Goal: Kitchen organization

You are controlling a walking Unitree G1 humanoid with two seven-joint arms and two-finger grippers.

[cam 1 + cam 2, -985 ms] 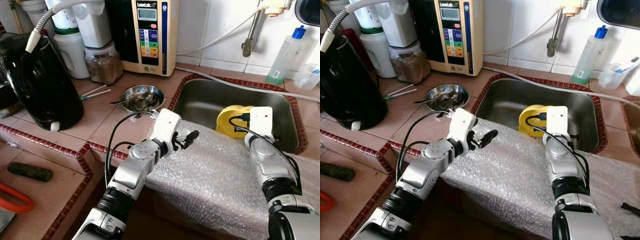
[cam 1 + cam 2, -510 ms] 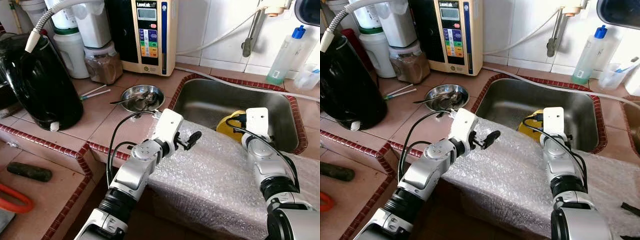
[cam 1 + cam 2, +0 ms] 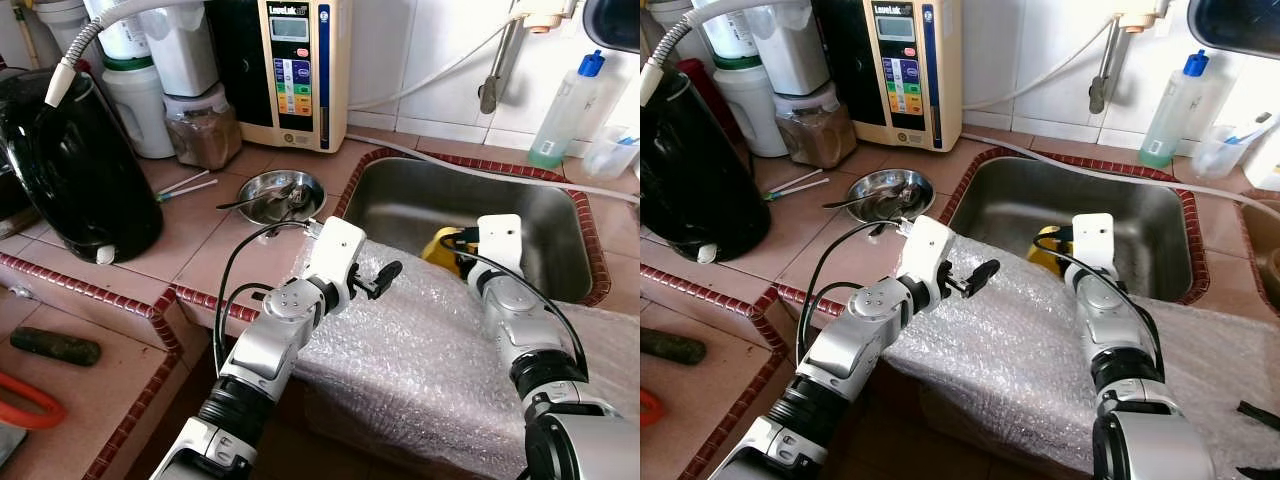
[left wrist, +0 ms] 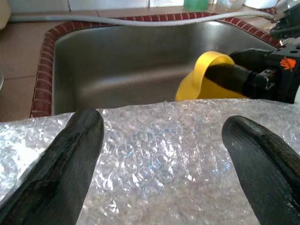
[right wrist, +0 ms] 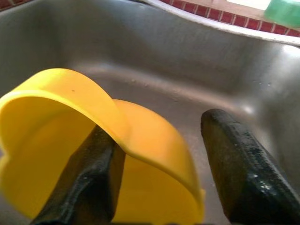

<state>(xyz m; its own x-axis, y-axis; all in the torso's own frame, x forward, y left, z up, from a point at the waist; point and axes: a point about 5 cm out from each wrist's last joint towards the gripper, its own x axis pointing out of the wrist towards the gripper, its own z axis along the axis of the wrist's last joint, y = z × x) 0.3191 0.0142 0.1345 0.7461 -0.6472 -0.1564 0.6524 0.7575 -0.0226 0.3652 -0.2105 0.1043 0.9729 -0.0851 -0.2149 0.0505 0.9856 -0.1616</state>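
Observation:
A yellow plastic cup (image 5: pixel 140 140) lies on its side in the steel sink (image 3: pixel 400 200). My right gripper (image 5: pixel 164 178) reaches down into the sink and is open. One of its fingers (image 5: pixel 89 178) sits inside the cup's rim and the other stands outside its wall. In the left eye view the right gripper (image 3: pixel 460 245) is mostly hidden behind its white wrist box. My left gripper (image 3: pixel 385 275) hovers open just above a sheet of bubble wrap (image 3: pixel 420 340) that drapes over the sink's front edge, nothing between its fingers (image 4: pixel 70 159).
A small steel bowl (image 3: pixel 285 193) with a spoon stands left of the sink. A black kettle (image 3: pixel 75 160), jars and a water ioniser (image 3: pixel 290 70) line the back counter. A blue-capped bottle (image 3: pixel 565 100) and a hose (image 3: pixel 480 168) lie behind the sink.
My right gripper has moved left and lower into the sink, closing in on the yellow cup until its fingers straddle the rim. The left arm has barely moved.

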